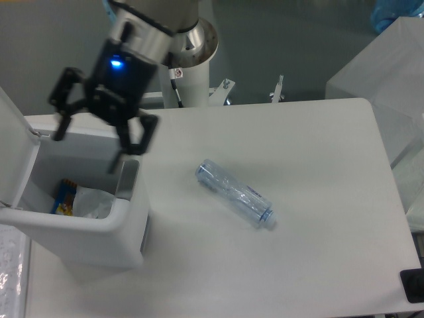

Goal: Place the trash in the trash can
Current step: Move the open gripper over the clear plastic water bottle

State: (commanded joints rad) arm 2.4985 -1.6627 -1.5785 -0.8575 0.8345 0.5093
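Nearest the camera, at about eight o'clock: white boxy plastic trash can point(99, 242) with rounded corners, flip lid point(14, 142) swung up and back at its nine o'clock side, grey latch panel point(127, 179) on the rim at its three o'clock side. Inside the bin, a small crumpled clear wrapper point(91, 202), lying just beside a blue and yellow printed packet point(64, 197) at the wrapper's nine o'clock (print on either too small to read).

Further in, near the middle of the white rounded tabletop point(298, 199): crushed clear plastic bottle with a bluish tint point(234, 193), lying on its side, long axis running from ten o'clock to four o'clock, well apart from the bin and from the arm.

Above the bin's far rim, at about ten o'clock: black two-finger gripper point(93, 136) with a blue light lit on its body, fingers point(137, 136) spread wide with nothing between them, tips pointing down toward the open bin without touching it. Somewhat motion-blurred, so finer detail of the pads not readable.

Behind it, at about eleven to twelve o'clock: white cylindrical arm base point(192, 66), mounted past the table's far edge. Farthest back: two small metal clamps point(278, 89) at the far edge near twelve o'clock, and a translucent plastic sheet-covered box point(381, 66) at two o'clock.
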